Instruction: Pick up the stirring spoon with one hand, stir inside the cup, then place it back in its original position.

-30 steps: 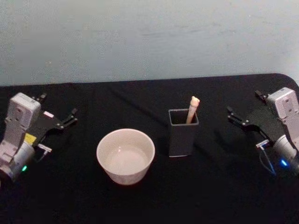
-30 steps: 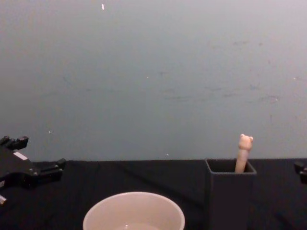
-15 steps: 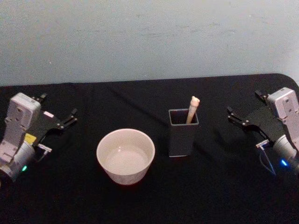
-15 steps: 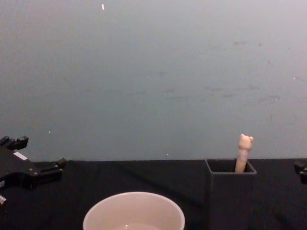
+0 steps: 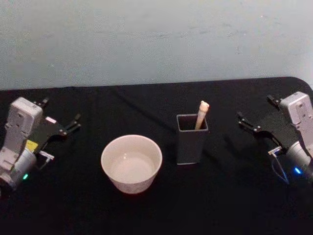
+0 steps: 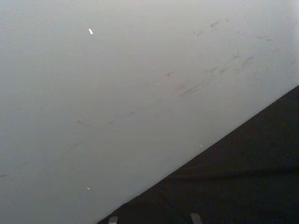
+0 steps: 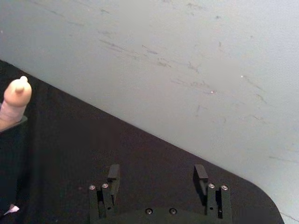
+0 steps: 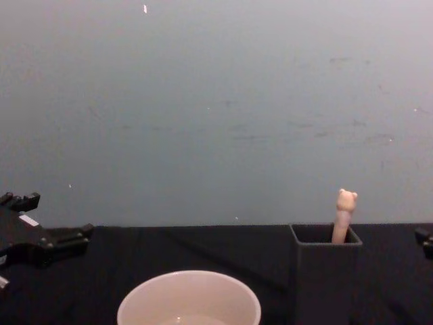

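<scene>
Far from stirring spoon (image 5: pixel 201 113), right hand (image 5: pixel 253 107).

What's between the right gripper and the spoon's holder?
Nothing: head view shows bare black table between right gripper and the dark grey holder holding the stirring spoon.

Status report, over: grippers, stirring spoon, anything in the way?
Left gripper open, parked left of cup. Right gripper open, parked right of holder. Stirring spoon standing in holder, untouched. Nothing blocking.

Stirring spoon (image 5: pixel 201 112) bowl and neck hidden inside the dark holder box (image 5: pixel 190 144), just the bear-head handle top sticks out. Cup (image 8: pixel 189 276) lower part cut off by chest view's bottom edge
</scene>
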You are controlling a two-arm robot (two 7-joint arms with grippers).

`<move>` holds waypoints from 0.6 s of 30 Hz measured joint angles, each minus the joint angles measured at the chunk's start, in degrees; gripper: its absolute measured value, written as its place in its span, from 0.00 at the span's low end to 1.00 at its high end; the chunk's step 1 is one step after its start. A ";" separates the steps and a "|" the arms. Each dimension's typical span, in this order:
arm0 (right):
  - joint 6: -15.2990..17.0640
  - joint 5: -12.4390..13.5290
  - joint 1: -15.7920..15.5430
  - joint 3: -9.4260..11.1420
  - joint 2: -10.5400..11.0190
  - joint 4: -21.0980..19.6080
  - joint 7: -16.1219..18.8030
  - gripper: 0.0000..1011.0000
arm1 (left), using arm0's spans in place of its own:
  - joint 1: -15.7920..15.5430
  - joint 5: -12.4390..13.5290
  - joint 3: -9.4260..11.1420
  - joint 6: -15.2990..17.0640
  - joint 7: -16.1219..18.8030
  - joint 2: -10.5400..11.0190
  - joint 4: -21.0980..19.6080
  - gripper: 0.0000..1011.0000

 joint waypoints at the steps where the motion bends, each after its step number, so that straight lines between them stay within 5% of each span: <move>1: -0.02 0.08 -0.13 0.42 0.05 -0.27 0.54 0.99 | 0.00 0.00 0.00 0.00 0.00 0.00 0.00 0.99; 10: 1.39 6.72 -1.92 4.10 1.54 -3.32 7.41 0.99 | 0.00 0.00 0.00 0.00 0.00 0.00 0.00 0.99; 18: 1.31 11.79 -6.55 7.19 4.41 -9.09 13.56 0.99 | 0.00 0.00 0.00 0.00 0.00 0.00 0.00 0.99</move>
